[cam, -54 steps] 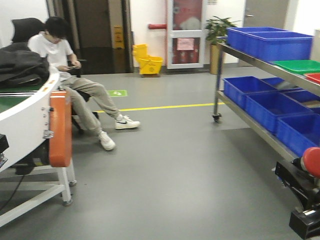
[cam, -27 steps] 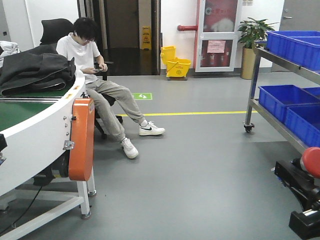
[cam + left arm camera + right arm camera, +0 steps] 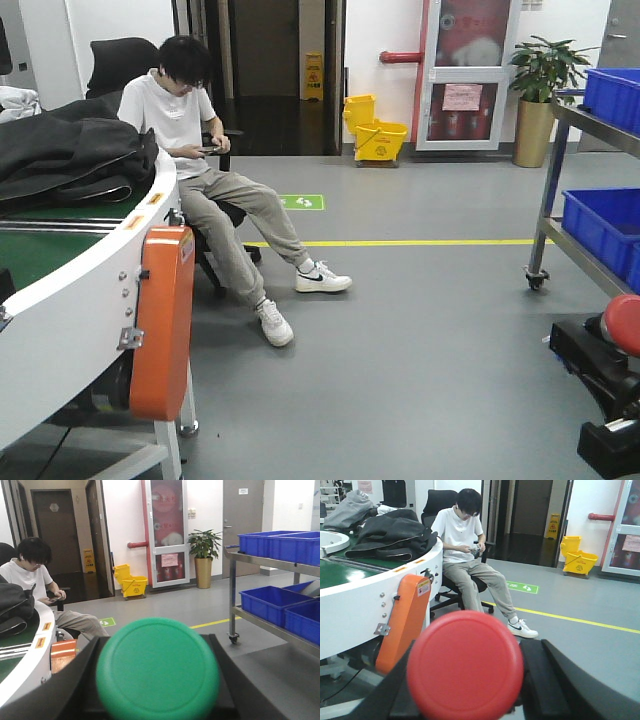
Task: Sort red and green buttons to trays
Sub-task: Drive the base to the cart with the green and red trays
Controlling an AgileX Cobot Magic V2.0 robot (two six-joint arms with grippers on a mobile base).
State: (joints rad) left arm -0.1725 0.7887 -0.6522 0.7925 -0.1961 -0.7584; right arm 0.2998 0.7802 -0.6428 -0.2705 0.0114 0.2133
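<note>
In the left wrist view my left gripper [image 3: 159, 690] is shut on the green button [image 3: 157, 667]; its green cap fills the space between the black fingers [image 3: 75, 682]. In the right wrist view my right gripper [image 3: 470, 695] is shut on the red button [image 3: 465, 670], whose red cap faces the camera. In the front view the red button [image 3: 625, 322] and the black right gripper [image 3: 605, 385] sit at the lower right edge. Only a small black tip of the left gripper shows there, at the left edge. The red and green trays are out of view.
A curved white conveyor with an orange guard [image 3: 165, 320] stands at the left, coats piled on it. A person [image 3: 195, 130] sits on a chair beside it, legs stretched over the floor. A metal rack with blue crates [image 3: 605, 225] is at the right. A yellow mop bucket [image 3: 378, 135] stands by the far wall.
The front view has swung left: the rack, crates and both trays slid off to the right, and the conveyor and the seated person moved toward the middle. Both grippers still hold their buttons.
</note>
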